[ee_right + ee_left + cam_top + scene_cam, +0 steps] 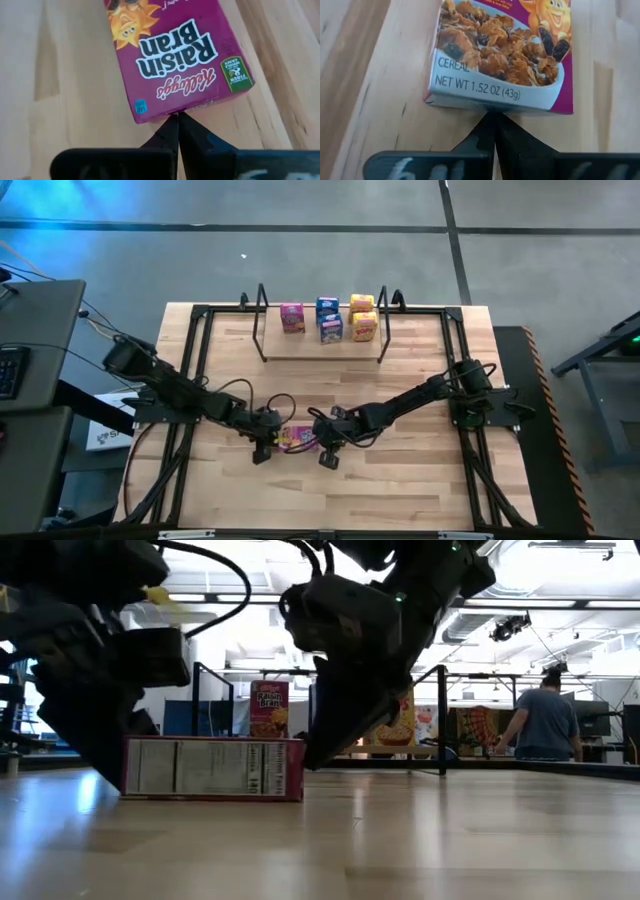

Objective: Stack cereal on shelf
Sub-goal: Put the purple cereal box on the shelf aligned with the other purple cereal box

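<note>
- Flat-lying pink cardboard mini cereal box [297, 438]: you find it face-up on the pale wood tabletop [400, 480], toward the near edge and roughly midway between the side edges, between the two grippers.
- Left gripper [264, 442]: its fingers are pressed together, tips touching one short end of the box; nothing is clamped.
- Right gripper [325, 448]: likewise fingers together, tips against the opposite short end; you hold the box only by squeezing it between two closed grippers.
- Low shelf, a pale wood board between thin black loop frames [322, 348]: it sits at the far edge of the tabletop, well apart from the lying box.
- Five upright mini boxes on the shelf: one pink [291, 317], two blue [328, 319], two yellow-orange [363, 317].
- Risks, judged from here: if you press unevenly, the box may pivot or skid out sideways; too much inward force could buckle the cardboard; tipping it upright may topple it; carried to the shelf, it could knock the standing boxes over.
</note>
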